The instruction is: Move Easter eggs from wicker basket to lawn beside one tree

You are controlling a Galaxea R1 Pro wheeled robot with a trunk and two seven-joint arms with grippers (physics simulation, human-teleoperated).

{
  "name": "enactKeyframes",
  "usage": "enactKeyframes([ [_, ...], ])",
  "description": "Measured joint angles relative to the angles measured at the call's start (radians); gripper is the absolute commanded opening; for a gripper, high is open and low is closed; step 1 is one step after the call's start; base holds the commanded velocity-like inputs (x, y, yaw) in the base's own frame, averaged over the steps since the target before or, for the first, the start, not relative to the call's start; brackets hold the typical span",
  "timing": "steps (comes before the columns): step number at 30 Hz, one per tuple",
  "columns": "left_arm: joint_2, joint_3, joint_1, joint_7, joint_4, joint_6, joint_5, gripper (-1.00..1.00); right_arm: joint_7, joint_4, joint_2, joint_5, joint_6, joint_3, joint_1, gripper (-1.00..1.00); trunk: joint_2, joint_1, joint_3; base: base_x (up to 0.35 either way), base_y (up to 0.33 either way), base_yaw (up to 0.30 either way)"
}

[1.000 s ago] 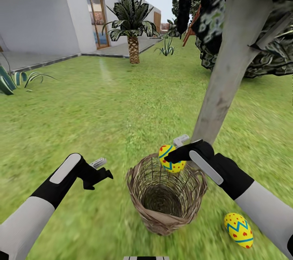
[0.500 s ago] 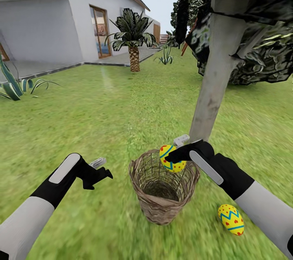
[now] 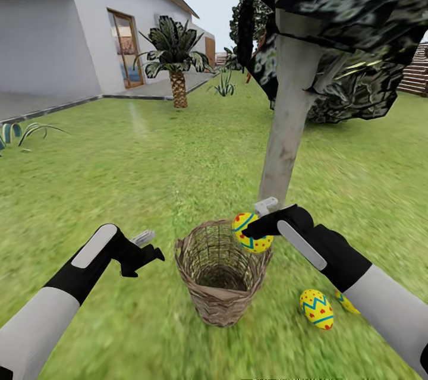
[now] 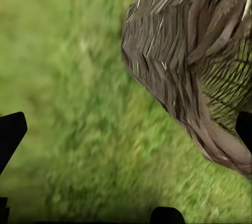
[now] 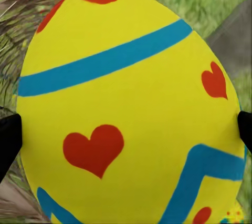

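The right tool (image 3: 257, 226) was clamped on a held egg (image 3: 252, 232) above the far rim of the wicker basket (image 3: 220, 273) in the head view; the left tool (image 3: 148, 246) hung over the lawn (image 3: 148, 154) left of the basket, its fingers apart on nothing; a second egg (image 3: 316, 308) lay on the grass right of the basket, a third egg (image 3: 346, 304) just behind it, partly hidden by the right arm; the tree (image 3: 285, 130) rose just beyond the basket. In the left wrist view the basket's woven wall (image 4: 178, 66) stood on blurred grass, dark fingertips (image 4: 10, 134) spread wide. In the right wrist view the egg (image 5: 131, 113) sat between two dark fingertips (image 5: 8, 140).
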Motion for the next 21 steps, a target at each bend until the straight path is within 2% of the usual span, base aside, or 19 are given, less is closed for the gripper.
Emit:
enactKeyframes([
  [4, -0.005, -0.001, 0.0, 0.0, 0.002, 0.0, 0.003, 1.0, -0.004, 0.071, -0.008, 0.009, -0.004, -0.001, 0.0, -1.0, 0.028, -0.015, 0.015, -0.004, 0.0, -0.27],
  [6, -0.025, -0.001, 0.0, 0.0, 0.003, 0.0, 0.001, 1.0, -0.004, 0.081, -0.026, 0.008, -0.004, -0.002, 0.0, -1.0, 0.042, -0.023, 0.023, 0.0, 0.0, -0.27],
  [11, -0.048, -0.002, 0.0, 0.001, 0.004, 0.0, -0.002, 1.0, -0.026, 0.175, -0.048, 0.027, -0.007, -0.005, 0.0, -1.0, 0.077, -0.042, 0.043, 0.0, 0.0, -0.27],
  [14, -0.078, -0.004, 0.0, 0.004, 0.009, -0.002, -0.006, 1.0, -0.046, 0.193, -0.071, 0.053, -0.01, -0.005, 0.0, -1.0, 0.098, -0.054, 0.055, 0.0, 0.0, -0.27],
  [16, -0.111, -0.007, 0.0, 0.006, 0.045, -0.002, -0.01, 1.0, -0.053, 0.207, -0.077, 0.064, -0.035, -0.006, 0.0, -1.0, 0.112, -0.061, 0.062, 0.0, 0.0, -0.27],
  [18, -0.142, -0.008, 0.0, 0.007, 0.063, -0.001, -0.013, 1.0, -0.084, 0.215, -0.078, 0.096, -0.069, -0.006, 0.0, -1.0, 0.126, -0.069, 0.07, 0.0, 0.0, -0.27],
  [21, -0.166, -0.008, 0.0, 0.008, 0.067, -0.002, -0.015, 1.0, -0.163, 0.218, -0.079, 0.12, -0.094, -0.006, 0.0, -1.0, 0.147, -0.081, 0.082, 0.0, 0.0, -0.27],
])
